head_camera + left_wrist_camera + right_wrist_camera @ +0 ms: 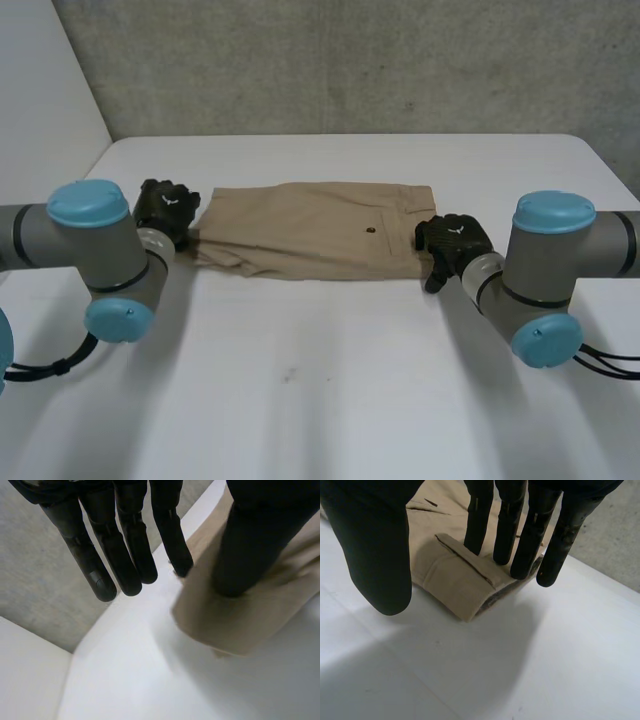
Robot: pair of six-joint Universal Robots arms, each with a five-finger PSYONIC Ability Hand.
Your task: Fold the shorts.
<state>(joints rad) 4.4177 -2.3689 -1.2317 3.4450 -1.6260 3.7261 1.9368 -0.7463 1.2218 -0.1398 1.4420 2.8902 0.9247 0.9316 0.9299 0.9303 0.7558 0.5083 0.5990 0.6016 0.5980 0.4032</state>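
Flanking shorts (310, 230), left hand (167, 208) spread at hem edge (192, 625), right hand (452, 240) spread over waistband (455, 577), white table (330, 390) around.

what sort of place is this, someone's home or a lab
Most likely a robotics lab or test room, not a home: a plain white table against a rough grey wall, with tan shorts laid out between the robot's left hand and right hand.
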